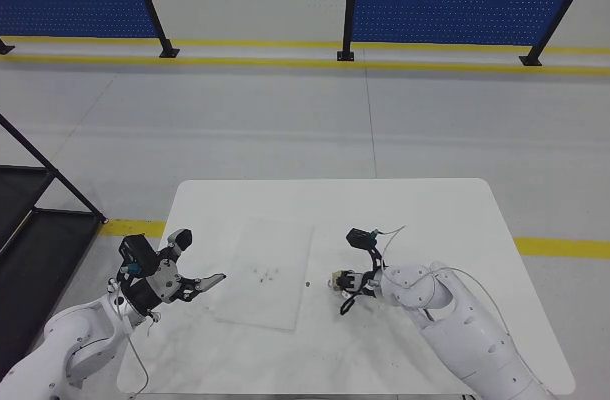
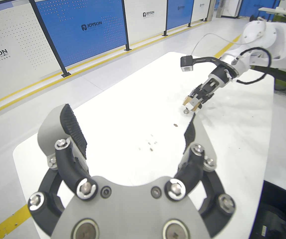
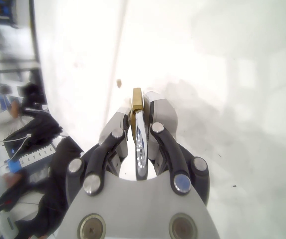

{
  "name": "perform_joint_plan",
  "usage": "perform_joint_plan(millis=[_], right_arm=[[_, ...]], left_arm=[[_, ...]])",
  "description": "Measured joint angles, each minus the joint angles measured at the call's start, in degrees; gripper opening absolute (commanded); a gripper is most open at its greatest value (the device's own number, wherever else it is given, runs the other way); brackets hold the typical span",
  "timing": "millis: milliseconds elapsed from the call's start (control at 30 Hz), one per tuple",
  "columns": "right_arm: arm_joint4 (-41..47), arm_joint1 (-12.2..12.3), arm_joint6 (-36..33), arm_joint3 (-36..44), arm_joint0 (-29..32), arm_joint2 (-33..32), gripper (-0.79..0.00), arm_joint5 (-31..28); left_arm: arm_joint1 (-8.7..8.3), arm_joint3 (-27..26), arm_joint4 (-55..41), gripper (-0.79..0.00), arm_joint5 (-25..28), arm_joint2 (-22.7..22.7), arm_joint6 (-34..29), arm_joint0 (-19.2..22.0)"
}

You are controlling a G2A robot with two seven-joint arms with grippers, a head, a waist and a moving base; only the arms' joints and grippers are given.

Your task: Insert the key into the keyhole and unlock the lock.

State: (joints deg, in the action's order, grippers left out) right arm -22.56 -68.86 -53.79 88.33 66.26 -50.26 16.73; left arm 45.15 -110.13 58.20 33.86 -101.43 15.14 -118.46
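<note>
Right hand (image 3: 139, 101) clenched on the brass lock (image 3: 137, 95) by its flat faces, shackle (image 3: 141, 145) running back between the fingers, low over the counter (image 1: 435, 210). Left hand (image 2: 129, 123) spread, empty, well apart. Small metal piece (image 2: 186, 111) just beside lock, too small to identify. Lock likely rigid, dense, slick: grip the body.

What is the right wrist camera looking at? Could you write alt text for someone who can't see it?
The right gripper is shut on a brass padlock, gripping its body from both sides, with the silver shackle pointing back toward the camera. Beyond it lies the white table.
</note>
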Motion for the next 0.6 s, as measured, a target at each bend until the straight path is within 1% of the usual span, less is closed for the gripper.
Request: perform_joint_plan(millis=[433, 467, 500, 533, 567, 600], right_arm=[[-0.5, -0.3, -0.5, -2.6, -1.0, 0.5, -0.785, 3.8], [-0.4, -0.3, -0.5, -2.7, -1.0, 0.5, -0.760, 3.9], [-0.2, -0.3, -0.5, -2.9, -1.0, 0.5, -0.659, 4.0], [-0.1, -0.4, -0.4, -2.9, -1.0, 0.5, -0.480, 4.1], [0.0, -0.4, -0.3, -2.9, -1.0, 0.5, -0.283, 4.1], [0.1, -0.4, -0.1, -2.9, -1.0, 0.4, 0.000, 4.0]], left_arm=[[0.00, 0.0, 0.0, 0.000, 0.0, 0.0, 0.0, 0.0], [0.00, 0.0, 0.0, 0.000, 0.0, 0.0, 0.0, 0.0], [0.00, 0.0, 0.0, 0.000, 0.0, 0.0, 0.0, 0.0], [0.00, 0.0, 0.0, 0.000, 0.0, 0.0, 0.0, 0.0], [0.00, 0.0, 0.0, 0.000, 0.0, 0.0, 0.0, 0.0], [0.00, 0.0, 0.0, 0.000, 0.0, 0.0, 0.0, 0.0]])
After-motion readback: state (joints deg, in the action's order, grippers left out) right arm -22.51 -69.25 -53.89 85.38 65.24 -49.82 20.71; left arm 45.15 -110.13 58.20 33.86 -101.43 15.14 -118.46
